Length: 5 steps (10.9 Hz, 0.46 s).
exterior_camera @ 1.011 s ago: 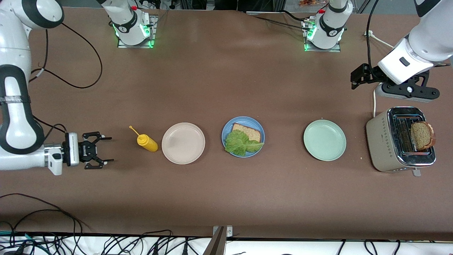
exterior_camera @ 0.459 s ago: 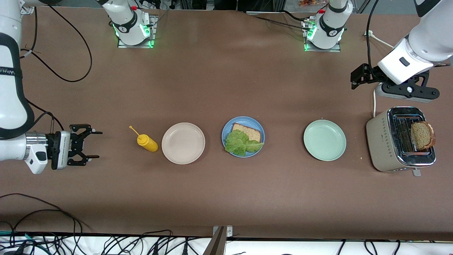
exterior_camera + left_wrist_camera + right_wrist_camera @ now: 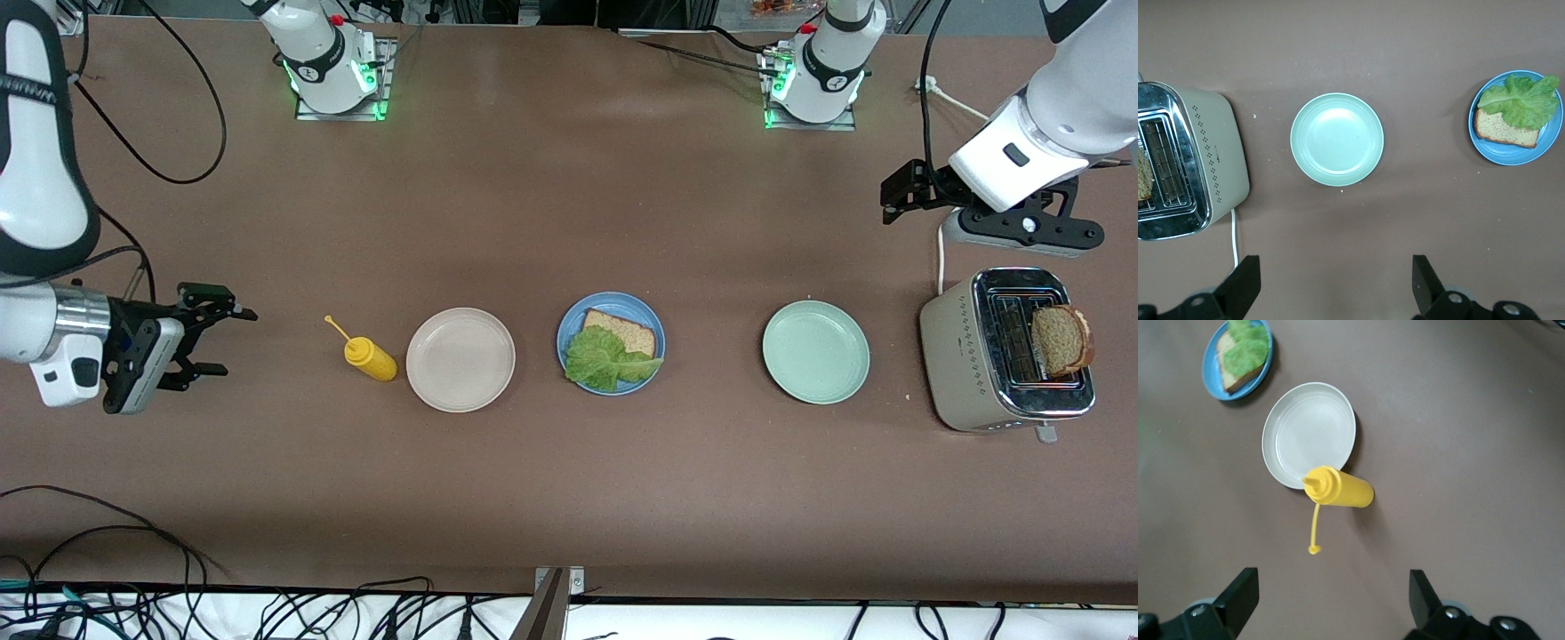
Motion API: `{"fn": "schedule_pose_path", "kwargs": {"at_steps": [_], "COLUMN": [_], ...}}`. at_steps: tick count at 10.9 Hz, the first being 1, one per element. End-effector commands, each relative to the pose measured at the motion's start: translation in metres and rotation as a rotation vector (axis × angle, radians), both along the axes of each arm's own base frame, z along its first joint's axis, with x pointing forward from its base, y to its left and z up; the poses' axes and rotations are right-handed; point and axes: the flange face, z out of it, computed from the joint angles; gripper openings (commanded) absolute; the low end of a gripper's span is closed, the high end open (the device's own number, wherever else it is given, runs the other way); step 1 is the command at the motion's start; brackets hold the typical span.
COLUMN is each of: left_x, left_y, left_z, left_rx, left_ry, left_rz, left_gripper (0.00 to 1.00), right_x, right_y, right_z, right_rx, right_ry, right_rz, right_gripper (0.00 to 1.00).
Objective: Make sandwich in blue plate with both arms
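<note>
The blue plate (image 3: 640,309) lies mid-table with one brown bread slice (image 3: 622,331) on it and a green lettuce leaf (image 3: 605,360) over that slice's nearer part. A second bread slice (image 3: 1061,340) stands in the toaster (image 3: 960,356). My left gripper (image 3: 892,203) hangs open and empty over the table beside the toaster. In the left wrist view it (image 3: 1335,287) looks down on the toaster, the pale green plate and the blue plate. My right gripper (image 3: 227,342) is open and empty over the table at the right arm's end, apart from the mustard bottle (image 3: 369,356). In the right wrist view it (image 3: 1331,597) has nothing between its fingers.
A beige plate (image 3: 460,359) sits between the mustard bottle and the blue plate. A pale green plate (image 3: 816,352) sits between the blue plate and the toaster. A white cord (image 3: 941,258) lies by the toaster. Cables hang along the table's near edge.
My right gripper has drawn back from the mustard bottle toward the right arm's end of the table, and its wrist has tilted. The left arm has not moved.
</note>
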Motion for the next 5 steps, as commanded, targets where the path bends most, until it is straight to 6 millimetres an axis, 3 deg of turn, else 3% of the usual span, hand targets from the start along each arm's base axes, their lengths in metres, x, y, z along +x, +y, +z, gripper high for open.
{"fn": "schedule_pose_path", "kwargs": {"at_steps": [1, 3, 5], "left_x": [-0.002, -0.001, 0.000], "left_y": [-0.002, 0.001, 0.003], "left_z": [0.006, 0.006, 0.005], "left_rx": [-0.010, -0.008, -0.007], "left_ry": [0.001, 0.001, 0.002], "left_rz": [0.007, 0.010, 0.010], "left_gripper": [1.00, 1.00, 1.00], "right_x": [-0.053, -0.073, -0.094], "right_y": [0.039, 0.058, 0.063], "right_z": [0.050, 0.082, 0.101], "right_rx": [-0.154, -0.205, -0.239], "right_ry": [0.002, 0.001, 0.006], "right_rz": [-0.212, -0.336, -0.406], "right_gripper": [1.00, 1.00, 1.00]}}
